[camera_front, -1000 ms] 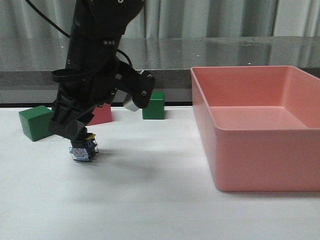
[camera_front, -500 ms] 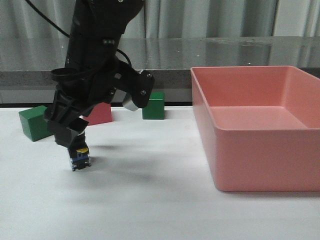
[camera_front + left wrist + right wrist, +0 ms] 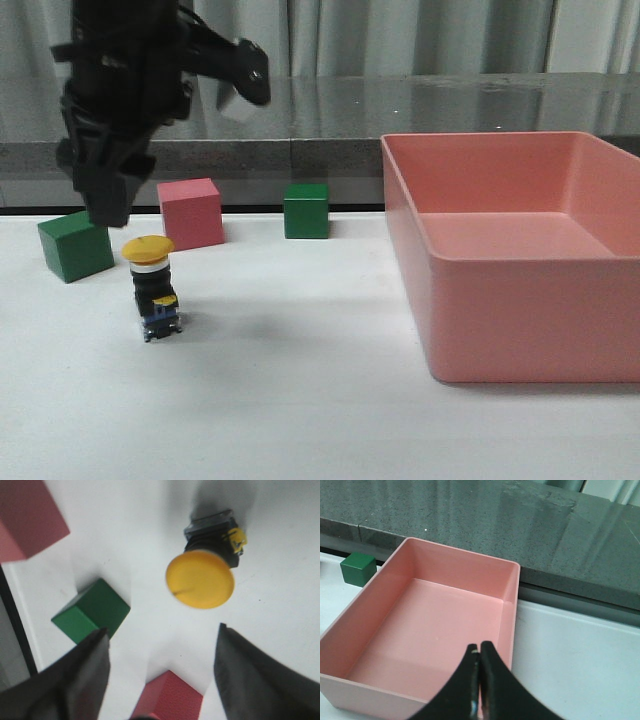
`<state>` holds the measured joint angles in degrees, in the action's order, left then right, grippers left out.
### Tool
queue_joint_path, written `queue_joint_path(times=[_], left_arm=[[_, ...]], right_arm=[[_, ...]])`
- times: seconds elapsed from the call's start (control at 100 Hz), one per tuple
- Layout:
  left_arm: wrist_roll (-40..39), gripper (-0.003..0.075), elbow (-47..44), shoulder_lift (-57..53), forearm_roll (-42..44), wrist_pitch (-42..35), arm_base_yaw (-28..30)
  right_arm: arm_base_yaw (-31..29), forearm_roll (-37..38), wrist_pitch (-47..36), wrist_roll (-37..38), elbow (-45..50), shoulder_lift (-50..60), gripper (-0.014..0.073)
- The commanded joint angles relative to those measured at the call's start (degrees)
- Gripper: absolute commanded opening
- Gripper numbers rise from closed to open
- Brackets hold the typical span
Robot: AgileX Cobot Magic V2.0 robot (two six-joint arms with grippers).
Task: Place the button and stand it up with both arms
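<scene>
The button point(image 3: 152, 286) stands upright on the white table, yellow cap on top, black body, blue-grey base down. It also shows in the left wrist view point(image 3: 202, 576), seen from above. My left gripper point(image 3: 106, 205) hangs open and empty above and just left of the button, not touching it; in its wrist view point(image 3: 162, 632) the two fingers stand wide apart. My right gripper point(image 3: 479, 649) is shut and empty, held back short of the pink bin point(image 3: 430, 630); it does not show in the front view.
A green cube point(image 3: 74, 247) and a pink cube point(image 3: 190, 212) stand behind the button. Another green cube point(image 3: 306, 210) stands further right. The large pink bin point(image 3: 500, 290) fills the right side. A dark counter edge runs along the back.
My left gripper let go of the button and rose up and to the left. The button now stands upright on its own.
</scene>
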<state>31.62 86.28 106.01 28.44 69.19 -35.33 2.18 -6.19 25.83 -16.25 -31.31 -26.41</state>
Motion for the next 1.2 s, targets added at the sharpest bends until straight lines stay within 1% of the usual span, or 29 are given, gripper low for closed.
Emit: queue_joint_path(times=[0.0,0.03,0.05,0.06,0.08,0.19,0.26,0.31,0.41,0.52,0.59,0.71,0.93,1.08,1.19], left_arm=[[-6.8,0.0189,1.5,-6.4,-0.6,3.9,3.6],[-7.1,0.0092,1.5,-7.5,-1.7,3.9,5.2],[-7.1,0.0052,1.5,-8.1,-2.3,3.9,5.9],[-7.1,0.0013,1.5,-9.0,-3.1,3.9,6.7],[-7.1,-0.0018,1.5,-9.6,-4.3,3.8,7.8],[-7.4,-0.002,1.5,-14.3,-12.1,2.5,13.9],[-7.4,-0.002,1.1,-18.0,-19.0,-1.3,18.1],[-6.9,-0.002,-0.2,-21.4,-23.9,-6.1,20.9],[-6.6,-0.002,-5.5,-29.1,-29.0,-17.4,23.6],[-6.6,-0.002,-14.9,-37.3,-31.8,-28.9,24.0],[-6.6,-0.002,-21.4,-42.6,-33.9,-34.5,24.0],[-6.6,-0.002,-32.4,-51.0,-37.2,-41.6,24.0],[-6.6,-0.002,-50.7,-64.8,-40.3,-53.0,24.0],[-6.6,-0.002,-58.7,-71.8,-42.1,-58.0,24.0],[-6.6,-0.002,-62.4,-75.0,-44.5,-58.8,24.0]], right_arm=[[-0.4,-0.1,-4.8,0.1,-1.5,-0.1,-0.0062],[-0.4,-0.1,-4.8,0.1,-1.5,-0.1,-0.0062],[-0.4,-0.1,-4.8,0.1,-1.5,-0.1,-0.0062],[-0.4,-0.1,-4.8,0.1,-1.5,-0.1,-0.0062],[-0.4,-0.1,-4.8,0.1,-1.5,-0.1,-0.0062],[-0.4,-0.1,-4.8,0.1,-1.5,-0.1,-0.0062],[-0.4,-0.1,-4.6,0.1,-1.5,-0.1,-0.0062],[-0.4,-0.1,-4.4,0.1,-1.5,-0.1,-0.0062],[-0.4,-0.1,-4.0,0.1,-1.5,-0.1,-0.0062],[-0.4,-0.1,-4.0,0.1,-1.5,-0.1,-0.0062],[-0.4,-0.1,-4.0,0.1,-1.5,-0.1,-0.0062],[-0.4,-0.1,-4.0,0.1,-1.5,-0.1,-0.0062],[-0.4,-0.1,-4.0,0.1,-1.5,-0.1,-0.0062],[-0.4,-0.1,-4.0,0.1,-1.5,-0.1,-0.0062],[-0.4,-0.1,-4.0,0.1,-1.5,-0.1,-0.0062]])
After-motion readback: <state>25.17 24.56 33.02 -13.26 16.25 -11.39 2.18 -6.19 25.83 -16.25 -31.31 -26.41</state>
